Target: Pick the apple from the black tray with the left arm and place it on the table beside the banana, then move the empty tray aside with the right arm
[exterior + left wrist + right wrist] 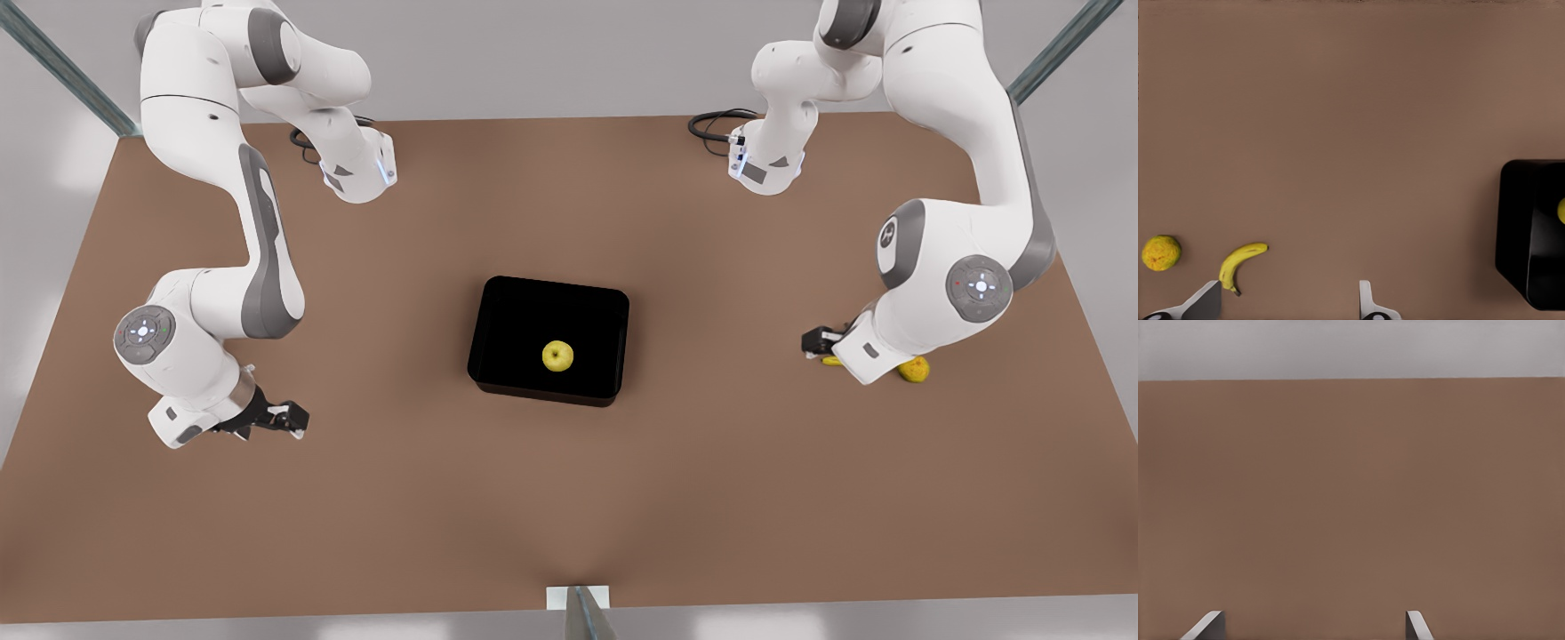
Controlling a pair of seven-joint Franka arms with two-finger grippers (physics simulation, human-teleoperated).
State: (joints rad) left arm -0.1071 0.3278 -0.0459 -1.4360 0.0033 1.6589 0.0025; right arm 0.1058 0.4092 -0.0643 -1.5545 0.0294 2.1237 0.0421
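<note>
The small yellow-green apple lies inside the glossy black tray at the middle of the brown table. The left wrist view catches the tray with a sliver of the apple at its edge. The banana lies at the front view's right, mostly hidden under my left arm. My left gripper hovers open just over the banana, holding nothing; its fingertips are spread wide. At the front view's left my right gripper waits open over bare table, far from the tray.
An orange-yellow, rougher round fruit sits close to the banana, also seen from the left wrist. Metal frame posts stand at the table's corners. Both arm bases are at the far edge.
</note>
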